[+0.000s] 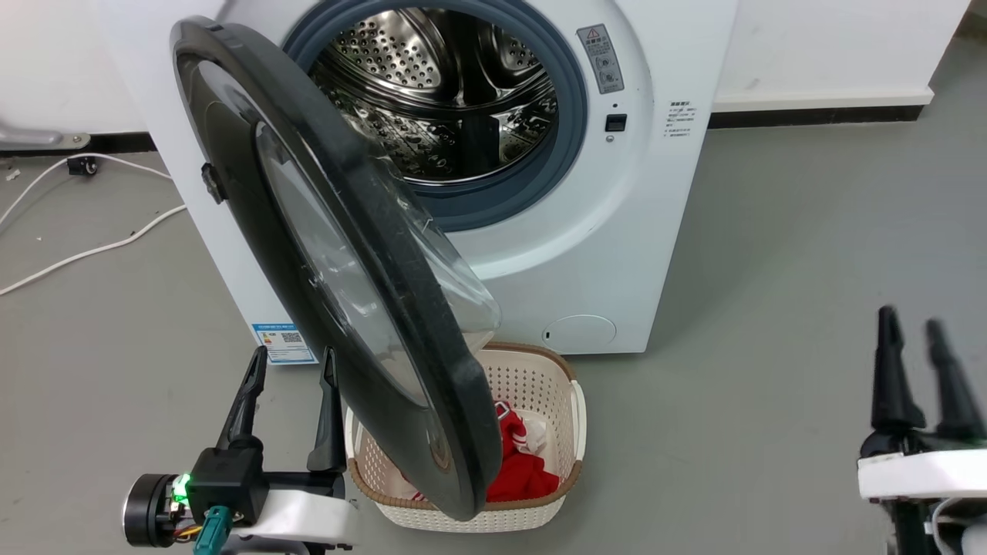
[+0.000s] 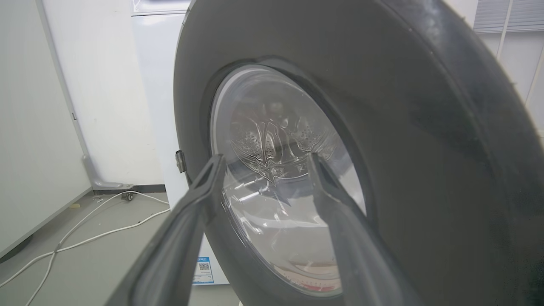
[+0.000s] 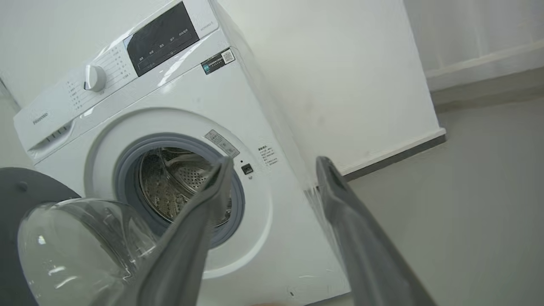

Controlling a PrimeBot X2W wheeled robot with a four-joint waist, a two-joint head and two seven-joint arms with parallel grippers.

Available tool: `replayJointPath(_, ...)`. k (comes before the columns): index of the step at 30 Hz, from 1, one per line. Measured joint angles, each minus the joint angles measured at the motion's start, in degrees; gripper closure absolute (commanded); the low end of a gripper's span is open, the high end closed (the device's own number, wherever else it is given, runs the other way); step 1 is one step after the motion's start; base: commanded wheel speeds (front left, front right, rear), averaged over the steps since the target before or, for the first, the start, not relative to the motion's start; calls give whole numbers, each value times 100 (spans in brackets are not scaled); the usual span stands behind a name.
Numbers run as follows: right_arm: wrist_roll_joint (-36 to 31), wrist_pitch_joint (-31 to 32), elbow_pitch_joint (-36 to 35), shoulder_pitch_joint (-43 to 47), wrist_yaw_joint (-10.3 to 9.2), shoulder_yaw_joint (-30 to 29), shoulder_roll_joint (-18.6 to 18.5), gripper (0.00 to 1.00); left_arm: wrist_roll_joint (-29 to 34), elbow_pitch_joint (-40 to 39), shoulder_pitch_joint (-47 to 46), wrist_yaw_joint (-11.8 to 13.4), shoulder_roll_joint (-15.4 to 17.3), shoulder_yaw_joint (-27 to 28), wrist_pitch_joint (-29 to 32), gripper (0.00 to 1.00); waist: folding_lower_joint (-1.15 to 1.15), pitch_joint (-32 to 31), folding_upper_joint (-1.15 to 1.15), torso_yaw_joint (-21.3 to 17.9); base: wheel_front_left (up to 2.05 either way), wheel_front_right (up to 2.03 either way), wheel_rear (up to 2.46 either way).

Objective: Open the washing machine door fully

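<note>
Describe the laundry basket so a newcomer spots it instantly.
Start at the white washing machine; on the grey floor right in front of it, partly under the swung-out black door, stands the basket. It is the one cream, perforated container with a brown rim, holding red cloth.

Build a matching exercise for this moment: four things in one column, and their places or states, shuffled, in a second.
Column one
1. washing machine door
2. laundry basket
3. left gripper
4. right gripper

Column two
A. open, over grey floor off to the robot's right
B. holds red cloth
C. partly swung out, overhanging the basket
D. open, fingers pointing at the door's outer face

Pairs: 1-C, 2-B, 3-D, 4-A
</note>
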Motion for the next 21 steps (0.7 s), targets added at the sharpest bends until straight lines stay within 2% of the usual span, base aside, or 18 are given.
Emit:
replayJointPath(3,-1535,-4,-560,20,0,-278,200,0,0,-3,13,10,0,8,0,0,0,-4,0,-17,0,0,0)
replayJointPath(6,-2660,-5,-961,169,1,-215,378,0,0,-2,13,8,1,11,0,0,0,-2,0,-14,0,0,0)
replayJointPath(10,-3627,-5,-1200,348,1,-24,489,0,14,-5,13,8,0,29,0,0,0,10,0,-24,0,0,0)
replayJointPath(15,-4066,90,-1065,552,2,45,561,0,40,-13,13,7,0,44,0,0,0,35,0,-46,0,0,0)
replayJointPath(21,-3878,88,-667,566,2,51,580,0,42,-12,11,-8,0,56,0,0,0,60,0,-60,0,0,0)
